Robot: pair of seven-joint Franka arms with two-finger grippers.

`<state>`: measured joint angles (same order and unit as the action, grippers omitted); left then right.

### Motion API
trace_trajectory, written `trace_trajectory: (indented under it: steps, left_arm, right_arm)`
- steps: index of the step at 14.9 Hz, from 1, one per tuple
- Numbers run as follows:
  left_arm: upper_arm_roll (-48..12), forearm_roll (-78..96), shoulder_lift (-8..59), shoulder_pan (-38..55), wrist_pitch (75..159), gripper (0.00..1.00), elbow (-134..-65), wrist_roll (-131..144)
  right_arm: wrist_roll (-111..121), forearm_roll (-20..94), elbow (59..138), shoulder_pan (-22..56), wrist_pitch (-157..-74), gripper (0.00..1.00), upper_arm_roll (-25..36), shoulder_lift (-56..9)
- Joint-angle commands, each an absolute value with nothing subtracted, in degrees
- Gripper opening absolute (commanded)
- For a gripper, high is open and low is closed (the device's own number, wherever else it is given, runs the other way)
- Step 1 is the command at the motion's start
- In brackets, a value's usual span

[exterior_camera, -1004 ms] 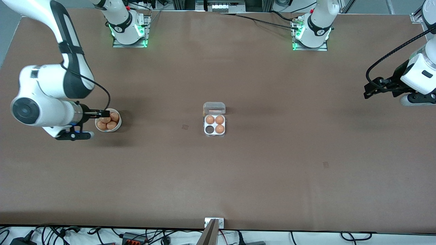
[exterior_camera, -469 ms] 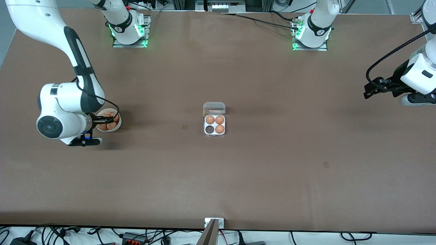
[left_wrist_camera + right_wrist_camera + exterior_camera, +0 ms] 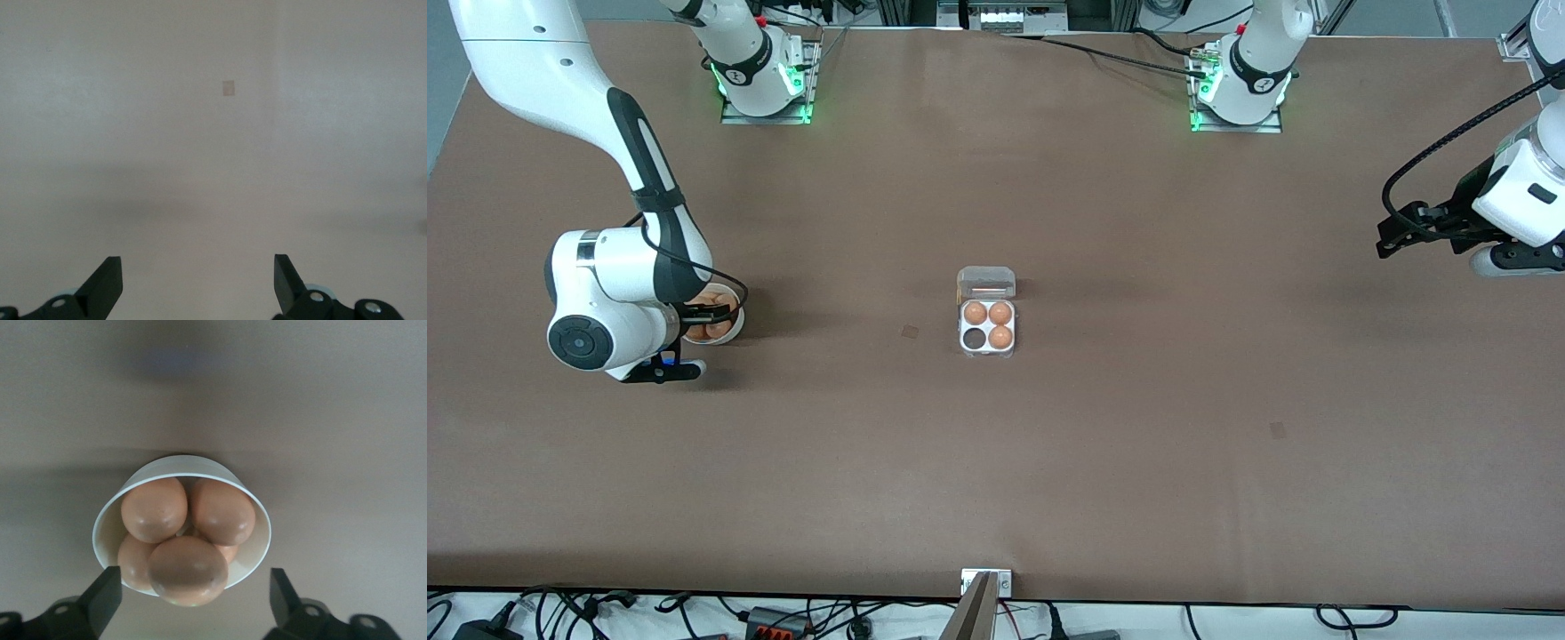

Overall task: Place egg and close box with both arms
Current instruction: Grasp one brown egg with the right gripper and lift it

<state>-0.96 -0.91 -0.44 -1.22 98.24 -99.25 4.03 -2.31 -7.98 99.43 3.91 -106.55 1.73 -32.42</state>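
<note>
Two white arms are working over one wide brown table (image 3: 1103, 462), and only the right arm is busy. The right arm (image 3: 587, 169) is reaching from its base down toward its own end of the table, where its wrist is covering much of a round white bowl (image 3: 734, 331). The left arm (image 3: 1525, 191) is waiting up in the air over its end of the table. Near the table's middle, well apart from both arms, the box (image 3: 987, 326) is sitting with its clear lid (image 3: 986, 283) folded open and lying flat on the side farther from the front camera. Three of its four cells are holding eggs, and the cell nearest the front camera on the right arm's side is showing dark and unfilled. The right gripper (image 3: 190, 590) is hanging directly over the bowl (image 3: 261, 533) with its fingers (image 3: 100, 593) spread wide on either side of it, gripping nothing. Inside the bowl a heap of tan eggs is lying, perhaps five, though the lower ones are partly hidden. The egg (image 3: 187, 569) on top of the heap is sitting between the spread fingers, apparently untouched. The left gripper (image 3: 198, 283) is holding its fingers wide apart over bare tabletop, with only a small pale square mark (image 3: 228, 88) lying on the table under its camera.
</note>
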Motion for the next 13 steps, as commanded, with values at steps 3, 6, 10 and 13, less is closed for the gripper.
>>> trace_trajectory:
  steps: [3,6,10,13]
  left_arm:
    - [-1.6,-1.5,-0.3,-1.7,97.2,1.00,-98.3,3.8]
    - [-1.6,-1.5,-0.3,-1.6,97.2,1.00,-98.3,3.8]
    - [-1.7,-1.5,1.0,-1.1,96.3,1.00,-98.3,4.0]
    - [-1.7,-1.4,1.0,-1.1,96.0,1.00,-98.3,4.0]
  right_arm:
    - [-3.4,-8.5,98.6,4.0,-107.7,0.91,1.5,-33.7]
    - [-3.4,-8.5,98.6,4.0,-107.7,0.85,1.5,-33.7]
    - [-3.4,-8.5,98.6,4.0,-107.7,0.40,1.5,-33.8]
    - [-2.9,-8.6,98.6,4.0,-107.6,0.20,1.5,-33.7]
